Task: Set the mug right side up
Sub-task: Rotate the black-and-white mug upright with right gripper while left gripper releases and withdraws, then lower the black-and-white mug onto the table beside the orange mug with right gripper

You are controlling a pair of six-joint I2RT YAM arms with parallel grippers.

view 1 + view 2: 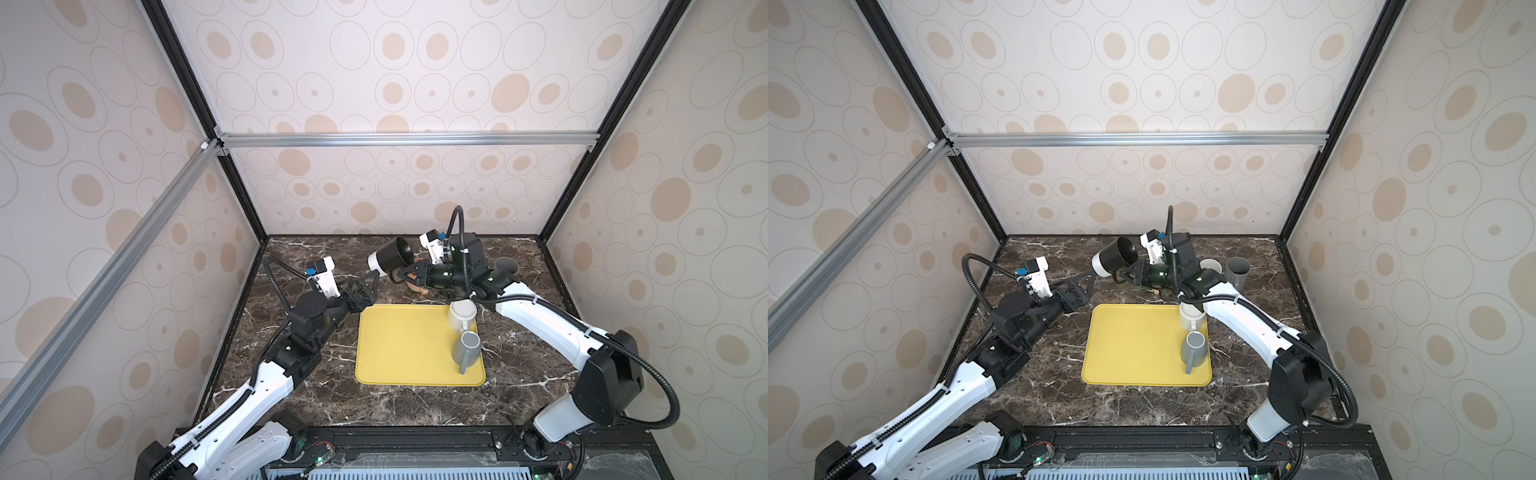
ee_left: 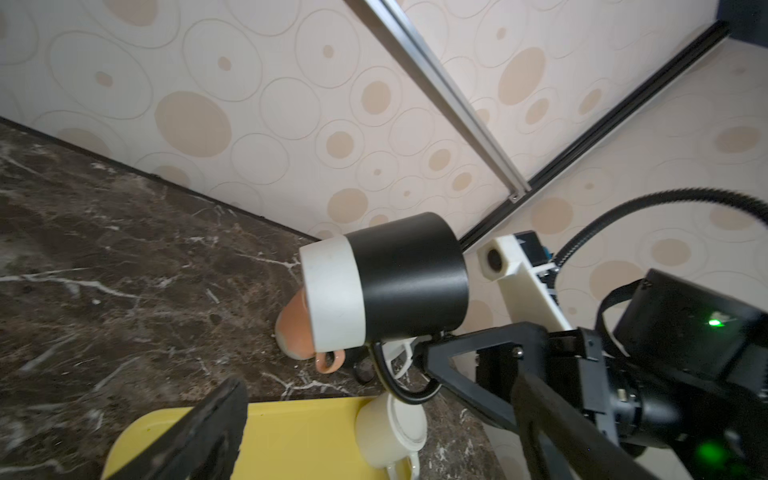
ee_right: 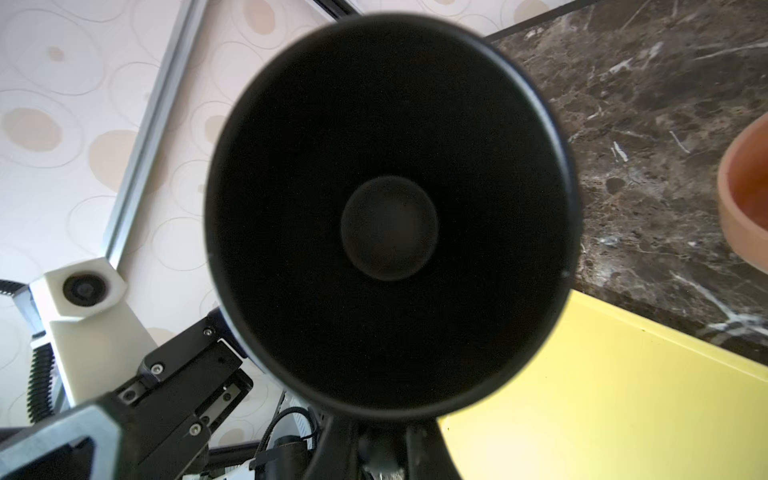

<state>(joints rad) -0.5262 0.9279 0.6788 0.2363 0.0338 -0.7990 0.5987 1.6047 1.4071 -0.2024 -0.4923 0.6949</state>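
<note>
Plainly, over the table (image 1: 415,399), past the far edge of the tray (image 1: 399,345), the mug (image 1: 388,257) hangs in the air on its side. Its long axis is roughly level, with the mouth toward the right arm and the white base toward the left. The right gripper (image 1: 406,272) is clamped tight on the handle (image 2: 411,397), which sits under the body. The left gripper (image 1: 370,291) is spread wide and empty, just beside the base end. The right arm has it, so rolling that wrist to lift the mouth looks like what remains. The left wrist view shows the pinched handle. The right wrist view looks straight down the mouth and hides the grip.
</note>
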